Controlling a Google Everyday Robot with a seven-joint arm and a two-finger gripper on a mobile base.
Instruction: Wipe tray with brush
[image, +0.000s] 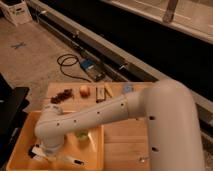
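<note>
- The gripper is down inside the tray, low at its near-left part, right under the arm's bulky wrist joint; whether it is clenched or released I cannot tell from here.
- The brush is right at the gripper, its pale handle running out to the right and ending in a dark tip.
- A small greenish thing sits in the tray too, close against the arm's lower side.
- The white arm stretches from the big shoulder at the right, leftward over the wooden table and down into the tray.
- At the table's far edge: a dark reddish cluster, a round apple-like fruit, a dark slim item and a small blue thing.
- Beyond the table, on the floor, a black cable loop lies beside a blue box.
</note>
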